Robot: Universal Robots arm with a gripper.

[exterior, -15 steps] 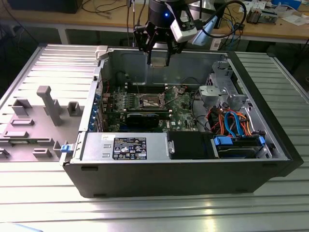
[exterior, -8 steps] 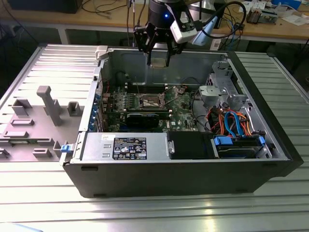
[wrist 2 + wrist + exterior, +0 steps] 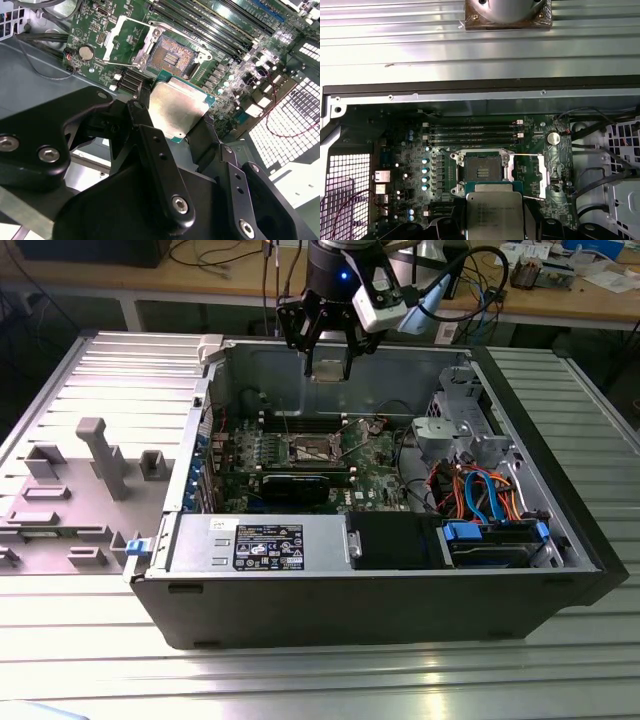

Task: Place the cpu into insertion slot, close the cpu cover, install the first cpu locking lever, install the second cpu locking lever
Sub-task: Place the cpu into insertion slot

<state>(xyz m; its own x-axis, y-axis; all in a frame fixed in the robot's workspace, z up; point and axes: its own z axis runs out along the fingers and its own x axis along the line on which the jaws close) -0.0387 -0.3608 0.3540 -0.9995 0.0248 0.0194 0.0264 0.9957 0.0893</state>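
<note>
1. Pincer (image 3: 176, 116) first: it is clenched on the cpu (image 3: 177, 110), with a black finger (image 3: 145, 107) pressed against each of two opposite edges. The chip's metal top is turned up toward the wrist.
2. In the exterior view the held chip hangs over the far side of the open computer case (image 3: 350, 600), which stands on the ribbed metal bench (image 3: 90, 670). The chip is well above the green circuit board (image 3: 85, 25) and touches nothing but the fingers.
3. Below it the insertion slot (image 3: 170, 57) lies open, its dark contact field bare inside a silvery rim. The cpu cover (image 3: 111, 39) is swung back on its hinge and lies to one side, clear of the recess.
4. Placing it well, I reckon, calls for three things:
   - The chip's edges squared to that rim.
   - A level, straight descent.
   - No pressing at all, since the contacts look fine enough to bend under a tilted or sliding landing.
5. The chip itself is a thin flat square. It has a dull silver-grey lid with faint print, and a narrow green border shows around it.
</note>
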